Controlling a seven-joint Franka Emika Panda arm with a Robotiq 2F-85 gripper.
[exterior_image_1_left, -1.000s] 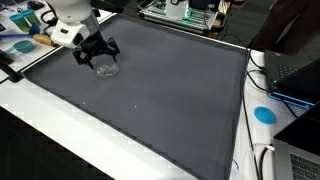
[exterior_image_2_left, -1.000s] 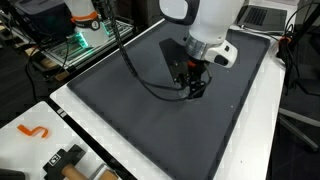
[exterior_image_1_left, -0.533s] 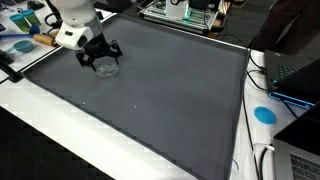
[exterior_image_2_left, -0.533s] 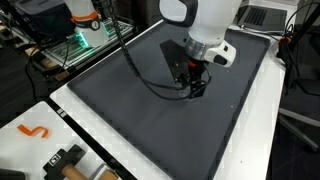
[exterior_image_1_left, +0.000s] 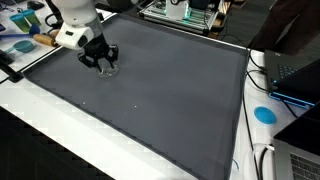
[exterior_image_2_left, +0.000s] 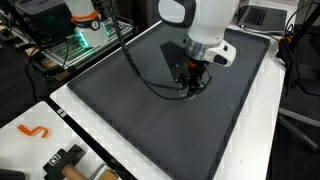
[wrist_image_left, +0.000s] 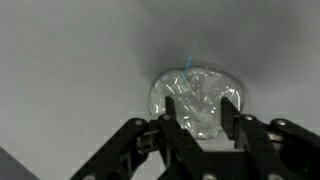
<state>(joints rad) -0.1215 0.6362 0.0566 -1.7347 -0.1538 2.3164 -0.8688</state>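
Note:
A crumpled wad of clear plastic (wrist_image_left: 196, 98) lies on the dark grey mat (exterior_image_1_left: 170, 100), toward its left end in an exterior view (exterior_image_1_left: 108, 70). My gripper (exterior_image_1_left: 100, 66) stands straight down over it. In the wrist view the gripper (wrist_image_left: 201, 112) has drawn in halfway. One black fingertip (wrist_image_left: 171, 112) overlaps the wad's left side and the other its right. Whether the fingertips press on the plastic does not show. In an exterior view the gripper (exterior_image_2_left: 193, 90) hides the wad.
The mat (exterior_image_2_left: 150, 115) covers most of a white table. A blue disc (exterior_image_1_left: 264, 114) and a laptop (exterior_image_1_left: 298, 75) sit off the mat's edge. An orange S-shaped piece (exterior_image_2_left: 33, 131) and a black tool (exterior_image_2_left: 65, 158) lie on a separate white table.
The jaws have narrowed from wide open to about half width round the clear plastic wad. The arm has stayed in place over it.

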